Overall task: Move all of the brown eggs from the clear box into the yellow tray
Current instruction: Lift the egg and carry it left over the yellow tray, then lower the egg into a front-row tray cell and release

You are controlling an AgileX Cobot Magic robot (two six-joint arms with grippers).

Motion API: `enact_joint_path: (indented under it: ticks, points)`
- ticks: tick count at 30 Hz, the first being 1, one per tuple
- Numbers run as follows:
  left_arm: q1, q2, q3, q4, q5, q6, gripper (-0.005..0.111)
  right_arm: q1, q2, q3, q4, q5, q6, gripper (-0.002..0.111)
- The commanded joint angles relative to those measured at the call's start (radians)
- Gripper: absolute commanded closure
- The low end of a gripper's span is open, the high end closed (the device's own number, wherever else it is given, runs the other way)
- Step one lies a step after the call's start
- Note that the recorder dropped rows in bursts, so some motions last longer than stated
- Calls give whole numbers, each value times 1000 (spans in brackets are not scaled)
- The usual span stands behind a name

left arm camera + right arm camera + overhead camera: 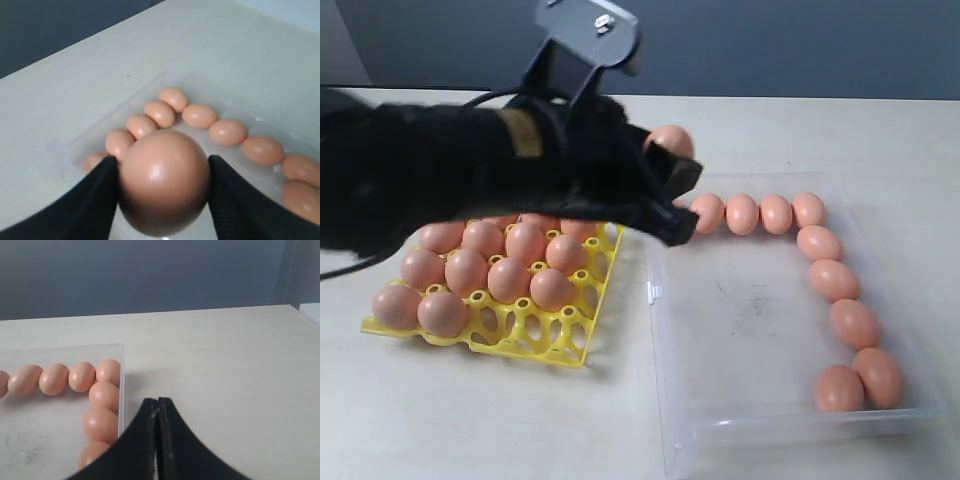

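Pale table (770, 130) — left gripper (162, 172) clamps a brown egg (163, 187) near the clear box (750, 300); right gripper (158, 440) pressed together.

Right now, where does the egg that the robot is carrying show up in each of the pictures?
Exterior view: the held egg sits near the top centre, just beyond the clear box.
Left wrist view: it is huge in the foreground, in front of the row of eggs.
Right wrist view: not in it.
Shared landmark: the corner egg, where the row bends.
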Motion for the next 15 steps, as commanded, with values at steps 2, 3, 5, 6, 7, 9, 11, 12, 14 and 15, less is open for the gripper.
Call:
enact_joint_path:
  ticks: [2,3,5,6,7,9,11,12,14,15]
  points:
    - [62,-162,309,0,-185,-13,106,0,-4,2,1,-7,-5,109]
    - [101,-178,389,-30,-227,-13,106,0,-4,2,1,-7,-5,109]
    - [150,-185,483,-99,-323,1,106,0,-4,2,1,-7,-5,109]
    - [169,-185,521,-138,-374,2,106,0,-4,2,1,-7,-5,109]
    - [171,-185,535,-147,-394,2,106,0,-4,2,1,-7,-5,109]
    - [171,-183,548,-155,-390,2,106,0,-4,2,1,-7,-5,109]
    - [171,-166,549,-155,-364,23,106,0,-4,2,1,-7,-5,109]
    - [171,-141,551,-173,-360,25,106,0,-4,2,1,-7,-5,109]
    - [171,-85,551,-180,-358,24,106,0,-4,2,1,-7,-5,109]
    - [171,-48,551,-180,-358,24,106,0,-4,2,-1,-7,-5,109]
